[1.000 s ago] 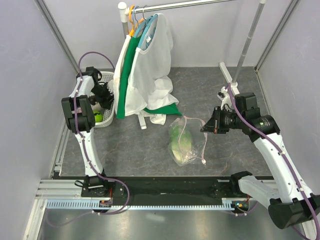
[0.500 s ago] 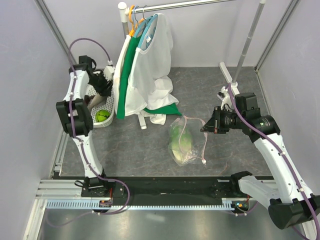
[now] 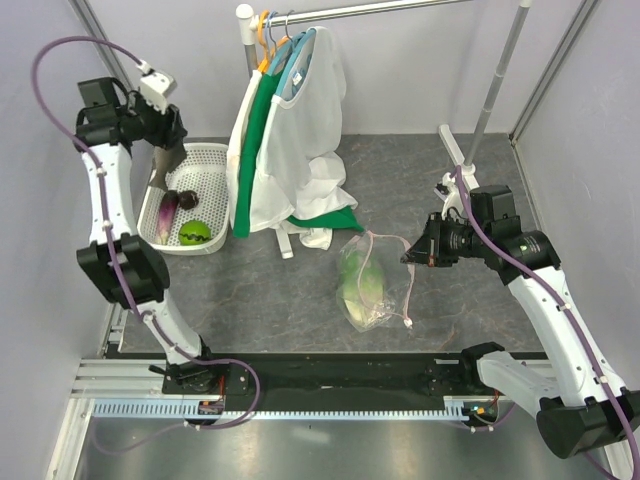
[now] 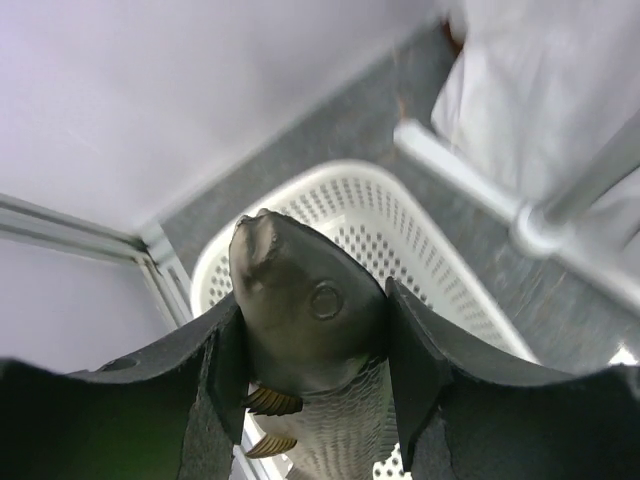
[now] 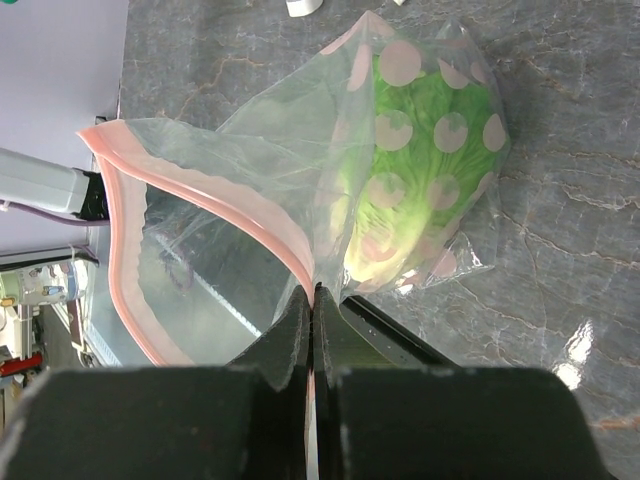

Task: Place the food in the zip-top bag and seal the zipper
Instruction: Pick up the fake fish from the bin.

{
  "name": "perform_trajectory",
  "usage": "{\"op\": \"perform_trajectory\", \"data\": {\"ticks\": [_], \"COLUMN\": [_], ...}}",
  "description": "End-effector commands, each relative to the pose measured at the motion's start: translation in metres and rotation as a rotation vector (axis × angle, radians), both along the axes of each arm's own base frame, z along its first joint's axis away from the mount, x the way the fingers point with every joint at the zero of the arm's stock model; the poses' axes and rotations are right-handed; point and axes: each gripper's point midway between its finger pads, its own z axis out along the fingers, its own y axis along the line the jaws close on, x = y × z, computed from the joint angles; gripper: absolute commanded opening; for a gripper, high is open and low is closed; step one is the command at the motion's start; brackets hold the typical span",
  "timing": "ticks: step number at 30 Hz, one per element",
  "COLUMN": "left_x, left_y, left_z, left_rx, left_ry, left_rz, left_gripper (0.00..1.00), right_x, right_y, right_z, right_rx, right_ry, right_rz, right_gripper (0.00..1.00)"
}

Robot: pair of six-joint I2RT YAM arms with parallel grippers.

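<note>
Clear plastic with pale pink dots, the zip-top bag (image 3: pixel 372 285) lies on the grey marbled desk (image 3: pixel 280 300), a little right of centre and just beyond the black rail (image 3: pixel 330 370) where both arms are bolted. A leafy green lettuce (image 5: pixel 420 150) already sits in its closed end. The pink zipper (image 5: pixel 122 250) gapes, unsealed. The right hand (image 3: pixel 412 255) has its fingers pressed fully together on one lip of the mouth and lifts it, so the bag opens on its right side. Farther back on the left stands a white perforated basket (image 3: pixel 215 160) with a purple eggplant (image 3: pixel 166 212), a dark round item and a round green fruit (image 3: pixel 195 232) lying near each other inside. High above the basket's far-left end, the left hand (image 4: pixel 312 340) is closed around the body of a dark grey fish (image 4: pixel 290 290), whose head points up. The step in hand looks like carrying the fish over to the bag, with one item packed and the three in the basket waiting. The next move probably calls for a swing right and nearer, then a tail-first descent into the raised mouth. The desk between basket and bag is open. Hanging garments (image 3: pixel 290 130) and their rack post crowd the basket's right side, and the left wall (image 3: pixel 40 200) sits close by the arm. Coming nearer first and then going right seems safer. Only one lip is held, so the floppy mouth may fold shut.
</note>
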Motion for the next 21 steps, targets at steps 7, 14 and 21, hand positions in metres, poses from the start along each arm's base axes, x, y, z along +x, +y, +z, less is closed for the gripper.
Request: {"op": "perform_trajectory", "data": {"ticks": [7,14,21], "left_x": [-0.129,-0.192,-0.263], "left_y": [-0.095,-0.162,-0.29], "left_z": [0.237,0.277,0.253], "left_rx": [-0.308,-0.395,-0.541], "left_ry": [-0.46,-0.496,-0.329], "left_rz": [-0.201,-0.425,-0.787], "left_gripper": [0.25,0.25,0.23], "right_x": [0.005,0.001,-0.001], "right_y": [0.004,0.006,0.008], "right_z": [0.025,0.028,0.022], "right_rx": [0.036,0.059,0.082], "right_ry": [-0.087,-0.088,-0.059], "right_rz": [0.014,0.02,0.013], "right_gripper": [0.0,0.0,0.0]}}
